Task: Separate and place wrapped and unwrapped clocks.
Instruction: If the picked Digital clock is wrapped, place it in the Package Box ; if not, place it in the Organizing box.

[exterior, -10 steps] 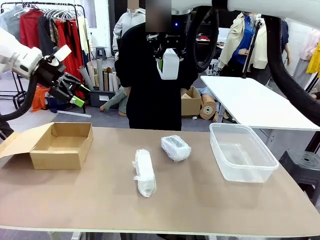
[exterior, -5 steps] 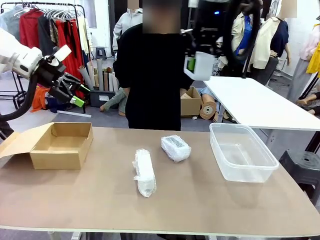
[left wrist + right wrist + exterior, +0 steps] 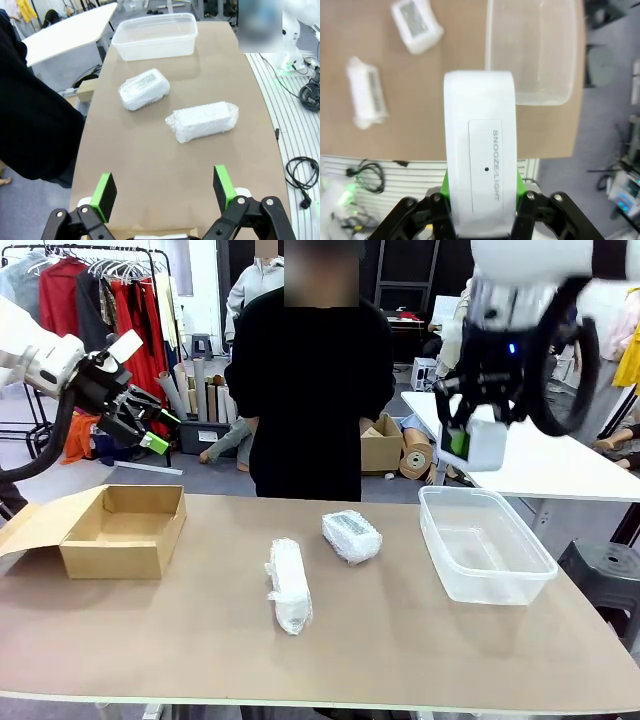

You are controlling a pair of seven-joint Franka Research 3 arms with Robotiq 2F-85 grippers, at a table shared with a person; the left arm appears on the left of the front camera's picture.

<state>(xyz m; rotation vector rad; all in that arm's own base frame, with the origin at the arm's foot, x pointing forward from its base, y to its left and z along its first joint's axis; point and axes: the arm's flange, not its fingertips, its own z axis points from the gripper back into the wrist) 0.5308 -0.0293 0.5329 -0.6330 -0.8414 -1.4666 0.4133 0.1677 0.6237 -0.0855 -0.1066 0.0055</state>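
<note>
Working down from the largest item, the counter (image 3: 200,640) carries the same layout as a second ago; nothing resting on it has shifted. The clear tub (image 3: 485,545), taken as reference, sits empty at the counter's right end. The open cardboard box (image 3: 125,530) lies well to the tub's left, at the opposite end, with nothing visible inside. The long wrapped clock (image 3: 288,585) and the squat wrapped clock (image 3: 351,536) lie between box and tub, the squat one nearer the tub, both untouched. The one change concerns the bare white clock (image 3: 487,445): a second ago it hung high in front of the person, well left of the tub. It has since been carried rightward and lower to a position above the tub's far rim. The right gripper (image 3: 473,445) is clamped on it, green pads against its sides. The left gripper (image 3: 150,425) stands spread wide and empty, well left of the tub, above the box. Judgement: the unwrapped clock is bound for the tub. Lowering and release are outstanding, and both wrapped clocks remain to be sorted.
</note>
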